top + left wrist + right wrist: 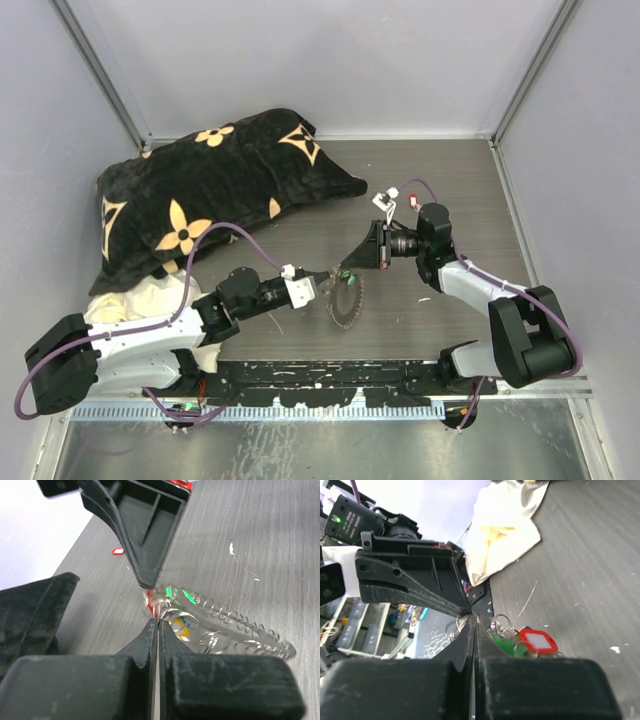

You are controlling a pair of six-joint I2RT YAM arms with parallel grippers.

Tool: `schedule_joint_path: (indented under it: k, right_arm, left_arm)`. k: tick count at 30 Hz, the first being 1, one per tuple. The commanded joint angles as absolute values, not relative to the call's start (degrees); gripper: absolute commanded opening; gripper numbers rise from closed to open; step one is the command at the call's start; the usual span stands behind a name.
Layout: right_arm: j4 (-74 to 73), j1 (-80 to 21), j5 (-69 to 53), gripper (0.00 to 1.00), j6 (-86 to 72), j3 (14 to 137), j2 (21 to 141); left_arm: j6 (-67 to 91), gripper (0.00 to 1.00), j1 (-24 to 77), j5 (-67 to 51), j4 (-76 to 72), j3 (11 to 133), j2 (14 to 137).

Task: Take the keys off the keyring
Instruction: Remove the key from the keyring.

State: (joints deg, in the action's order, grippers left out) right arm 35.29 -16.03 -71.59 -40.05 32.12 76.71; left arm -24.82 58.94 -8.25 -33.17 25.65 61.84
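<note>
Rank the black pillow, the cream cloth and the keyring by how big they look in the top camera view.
1. black pillow, by far the largest.
2. cream cloth, though the pillow and the left arm hide part of it.
3. keyring, the smallest.
</note>
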Motion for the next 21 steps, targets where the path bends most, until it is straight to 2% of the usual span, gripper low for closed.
schedule_joint_path:
  k: [1, 9, 11, 13, 15, 16, 18, 19, 21]
  right_arm:
    - [43.2, -14.9, -68.7, 0.01, -42.9, 32.7, 73.6]
    - [45.8, -15.5, -70.2, 0.01, -42.1, 32.4, 74.1]
    - [34.9, -16.7, -72.7, 0.01, -29.8, 35.1, 73.2]
    - [12.5, -17.9, -72.8, 0.03, -7.1, 40.7, 71.6]
    - [-13.1, -19.6, -69.9, 0.21, 23.3, 48.9, 71.9]
    - [-21.7, -20.1, -68.0, 0.32, 32.8, 52.0, 72.1]
    - [-28.8, -20.4, -65.0, 0.55, 42.6, 55.2, 71.6]
    - [-30.3, -20.5, -64.3, 0.63, 46.7, 56.0, 71.3]
    - [-35.7, -21.0, -64.6, 0.73, 56.1, 57.6, 71.6]
  left_arm:
    - [-23.1, 0.0, 59.4, -8.5, -33.9, 23.7, 59.6]
    - [-19.5, 0.0, 59.5, -9.7, -37.2, 23.1, 60.3]
    - [-19.9, 0.0, 59.4, -8.8, -37.8, 22.7, 60.1]
    - [-20.9, 0.0, 59.4, -8.3, -38.7, 22.3, 59.7]
    - [-22.9, 0.0, 59.4, -8.6, -38.6, 22.4, 59.0]
    - [-23.7, 0.0, 59.4, -8.7, -38.3, 22.6, 58.7]
    - [-24.8, 0.0, 59.4, -8.9, -37.4, 23.5, 58.2]
    - [-25.1, 0.0, 59.3, -9.2, -36.9, 24.0, 58.0]
    - [-25.4, 0.0, 59.2, -9.9, -36.2, 24.9, 57.8]
